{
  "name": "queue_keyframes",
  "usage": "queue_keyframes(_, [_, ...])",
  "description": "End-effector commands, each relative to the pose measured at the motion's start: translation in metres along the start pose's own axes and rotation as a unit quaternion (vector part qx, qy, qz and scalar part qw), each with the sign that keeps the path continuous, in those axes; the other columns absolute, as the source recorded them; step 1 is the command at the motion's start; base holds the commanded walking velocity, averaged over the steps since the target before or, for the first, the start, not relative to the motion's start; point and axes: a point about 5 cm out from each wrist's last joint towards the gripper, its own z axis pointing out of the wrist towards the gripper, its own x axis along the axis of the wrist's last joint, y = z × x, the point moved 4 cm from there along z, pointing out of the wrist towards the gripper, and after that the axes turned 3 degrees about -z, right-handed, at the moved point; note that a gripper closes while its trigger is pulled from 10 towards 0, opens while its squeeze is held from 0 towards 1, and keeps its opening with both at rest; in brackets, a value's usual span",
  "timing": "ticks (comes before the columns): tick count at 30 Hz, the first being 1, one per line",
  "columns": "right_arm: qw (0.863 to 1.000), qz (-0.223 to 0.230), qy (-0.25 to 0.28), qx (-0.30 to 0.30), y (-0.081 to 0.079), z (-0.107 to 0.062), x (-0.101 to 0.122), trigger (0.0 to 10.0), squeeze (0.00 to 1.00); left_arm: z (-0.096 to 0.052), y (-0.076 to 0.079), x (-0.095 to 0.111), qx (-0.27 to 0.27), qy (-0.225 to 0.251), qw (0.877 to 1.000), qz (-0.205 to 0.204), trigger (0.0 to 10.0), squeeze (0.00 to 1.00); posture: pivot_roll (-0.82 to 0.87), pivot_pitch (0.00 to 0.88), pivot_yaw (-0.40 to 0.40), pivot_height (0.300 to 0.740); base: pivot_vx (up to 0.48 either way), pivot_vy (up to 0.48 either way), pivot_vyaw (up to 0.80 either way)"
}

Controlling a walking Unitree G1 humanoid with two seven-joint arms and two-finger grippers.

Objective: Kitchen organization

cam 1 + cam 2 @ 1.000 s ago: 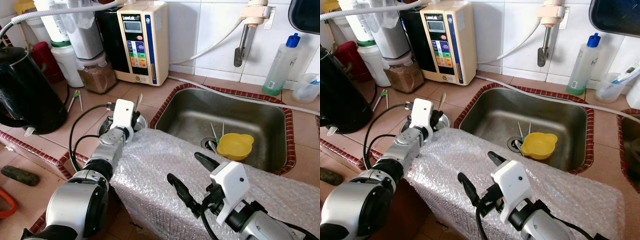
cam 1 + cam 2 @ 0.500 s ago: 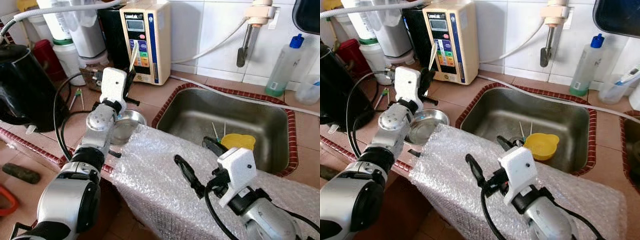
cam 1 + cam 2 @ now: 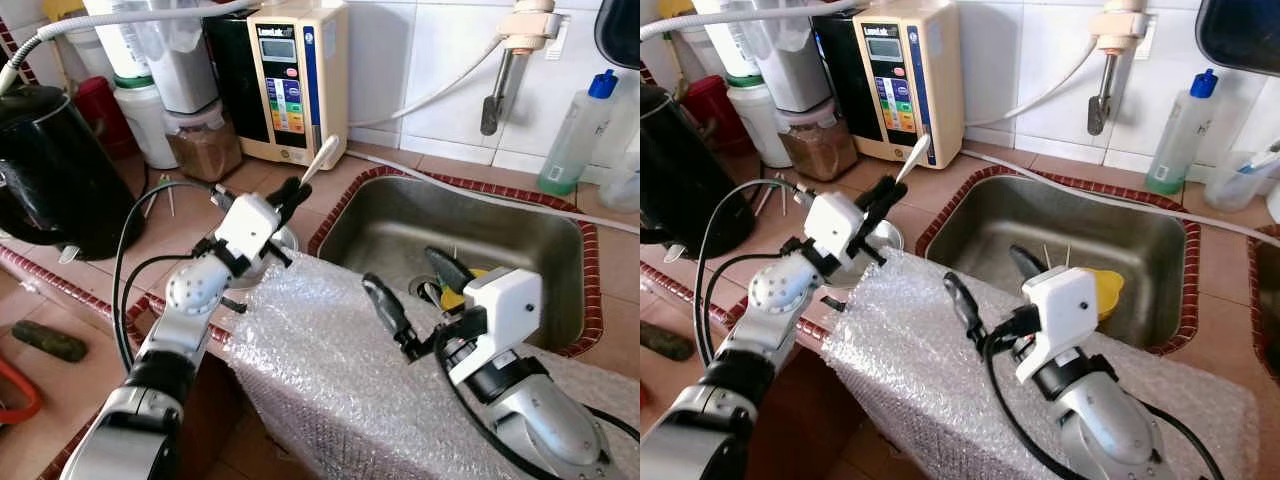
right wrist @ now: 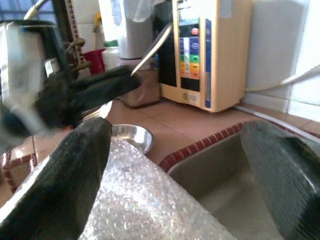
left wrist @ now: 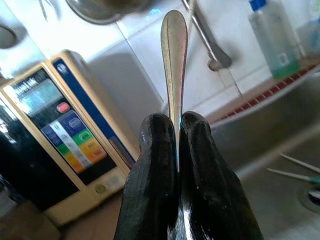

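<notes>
L gripper (image 3: 293,190) is raised above the counter, just left of the sink (image 3: 560,235), its 2 black fingers (image 5: 160,165) pinched tight on the handle of a metal spoon (image 3: 319,160). The handle end sticks out past the fingertips, slanting up toward the beige water ioniser (image 3: 297,80) at the back wall. In the L wrist view the spoon handle (image 5: 174,65) runs straight out between the closed pads, w/ the ioniser's coloured buttons off to one side and a tap pipe behind.

Below the L gripper a small steel bowl (image 3: 887,236) sits on the tiled counter, partly covered by the arm; the R wrist view shows the same bowl (image 4: 132,137) just beside the edge of the bubble wrap (image 3: 330,370). That wrap drapes over the counter's front edge, across the near rim of the sink.

R gripper (image 3: 420,295) hovers over the wrap at the sink's near edge, fingers spread wide apart, holding nothing. 1 finger (image 3: 385,310) is over the wrap, the other over the basin. Behind it in the sink lies a yellow bowl (image 3: 1108,290), mostly hidden by the white wrist block, near the drain w/ a few thin sticks beside it.

On the counter's L side stands a black kettle (image 3: 50,170). Behind it are white jars and a jar of brown powder (image 3: 203,150). A green-tinted bottle w/ blue cap (image 3: 578,130) stands at the back R of the sink
</notes>
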Motion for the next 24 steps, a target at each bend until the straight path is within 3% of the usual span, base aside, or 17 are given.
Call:
queue_keyframes(1, [1.0,0.005,0.011,-0.004,0.001,0.001,0.005,10.0,0.0,-0.001,0.005,0.01,-0.013,0.018,1.0,0.014,0.0,0.0,-0.07,0.0,0.104,0.74,0.0,0.0,0.0])
queue_keyframes(6, [0.999,0.028,0.028,-0.014,0.005,0.004,0.011,10.0,0.0,-0.007,0.024,0.013,-0.044,0.03,0.999,0.009,0.0,0.0,-0.07,0.0,0.104,0.74,0.0,0.0,0.0])
queue_keyframes(16, [0.994,0.091,0.059,-0.017,0.017,0.017,0.018,10.0,0.0,-0.003,0.045,0.023,-0.074,0.047,0.996,-0.026,0.0,0.0,-0.07,0.0,0.111,0.74,0.0,0.0,0.0])
queue_keyframes(24, [0.992,0.112,0.063,-0.003,0.028,0.048,0.013,10.0,0.0,-0.002,0.06,0.031,-0.11,0.057,0.991,-0.045,0.0,0.0,-0.07,0.0,0.118,0.74,0.0,0.0,0.0])
